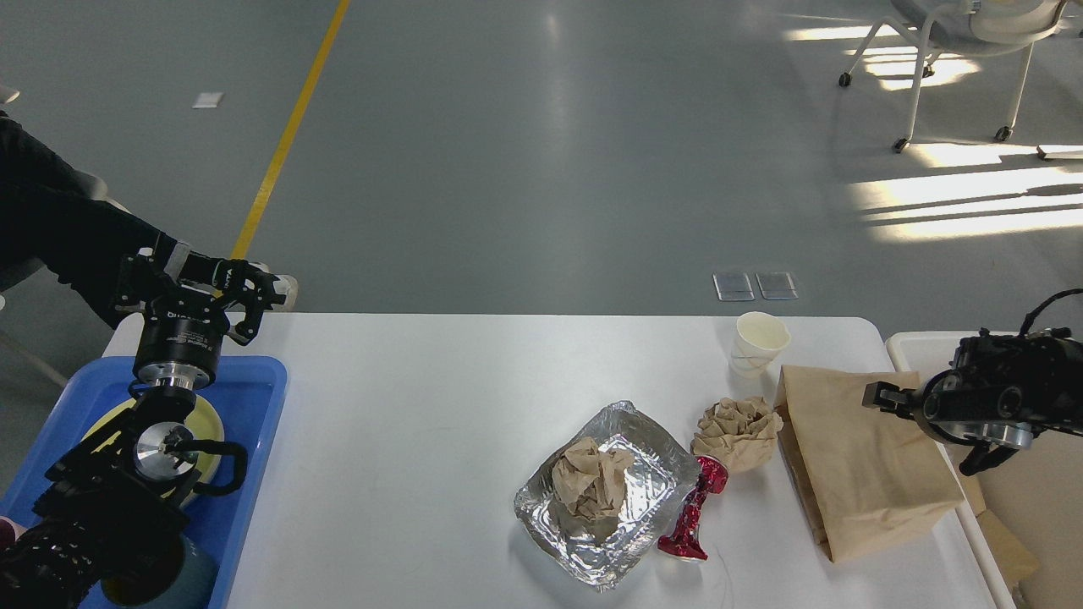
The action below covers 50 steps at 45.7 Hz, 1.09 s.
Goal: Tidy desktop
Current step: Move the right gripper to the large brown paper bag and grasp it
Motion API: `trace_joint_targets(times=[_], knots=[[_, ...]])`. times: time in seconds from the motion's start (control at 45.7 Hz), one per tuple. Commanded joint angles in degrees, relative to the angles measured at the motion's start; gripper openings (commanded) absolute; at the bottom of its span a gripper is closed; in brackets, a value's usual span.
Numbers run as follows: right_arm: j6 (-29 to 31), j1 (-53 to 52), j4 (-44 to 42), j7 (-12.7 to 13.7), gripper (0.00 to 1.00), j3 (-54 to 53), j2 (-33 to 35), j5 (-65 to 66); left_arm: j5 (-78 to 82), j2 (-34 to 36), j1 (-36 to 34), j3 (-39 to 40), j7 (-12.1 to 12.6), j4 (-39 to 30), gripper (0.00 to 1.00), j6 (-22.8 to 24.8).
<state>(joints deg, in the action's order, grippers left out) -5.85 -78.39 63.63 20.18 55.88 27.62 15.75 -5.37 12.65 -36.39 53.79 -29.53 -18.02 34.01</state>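
Note:
The white desktop (406, 440) fills the lower part of the head view. On its right half lie a foil tray (647, 440) holding crumpled brown paper (592, 482), a crushed red wrapper (695, 512), another brown paper ball (738, 431), a white paper cup (761, 342) and a flat brown paper bag (854, 465). My left gripper (199, 283) is above the far end of the blue tray, its fingers spread and empty. My right gripper (888, 397) hovers at the bag's right edge; it is dark and its fingers are spread wide.
A blue tray (254, 406) at the desktop's left end holds a yellow plate (207, 419) and a dark cup (182, 579). A cream-white bin (918, 347) stands off the right end. A person's dark leg (59, 228) is at far left and a chair (956, 51) at the far right.

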Motion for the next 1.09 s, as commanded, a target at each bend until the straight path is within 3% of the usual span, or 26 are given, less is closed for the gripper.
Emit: trace_joint_targets(times=[0.0,0.175,0.328,0.372,0.46,0.657,0.722,0.81,0.876,1.073], knots=[[-1.7,3.4,-4.3,-0.7,0.98,-0.2,-1.8,0.0,0.0,0.0,0.0,0.0,0.0,0.0,0.97,0.0],[-4.8,7.0,-7.4,-0.9,0.91,-0.2,-2.0,0.0,0.0,0.0,0.0,0.0,0.0,0.0,0.97,0.0],[-4.8,9.3,-9.6,-3.0,0.83,-0.2,-2.8,0.0,0.0,0.0,0.0,0.0,0.0,0.0,0.97,0.0],[-4.8,9.7,-9.7,-3.2,0.76,-0.2,-2.8,-0.1,0.0,0.0,0.0,0.0,0.0,0.0,0.97,0.0],[-4.8,10.2,-9.7,-3.2,0.50,-0.3,-2.8,-0.2,0.0,0.0,0.0,0.0,0.0,0.0,0.97,0.0],[-4.9,10.5,-9.6,-3.2,0.48,-0.9,-2.8,-0.2,0.0,0.0,0.0,0.0,0.0,0.0,0.97,0.0],[-4.9,10.5,-9.6,-3.2,0.43,-0.9,-2.7,-0.2,0.0,0.0,0.0,0.0,0.0,0.0,0.97,0.0],[-4.9,10.8,-9.7,-3.2,0.26,-0.9,-2.8,-0.2,0.0,0.0,0.0,0.0,0.0,0.0,0.97,0.0],[-4.7,10.8,-9.5,-3.2,0.00,-0.9,-2.7,-0.5,0.0,0.0,0.0,0.0,0.0,0.0,0.97,0.0],[-4.2,10.5,-9.1,-3.2,0.00,-0.6,-1.7,-0.5,0.0,0.0,0.0,0.0,0.0,0.0,0.97,0.0]])
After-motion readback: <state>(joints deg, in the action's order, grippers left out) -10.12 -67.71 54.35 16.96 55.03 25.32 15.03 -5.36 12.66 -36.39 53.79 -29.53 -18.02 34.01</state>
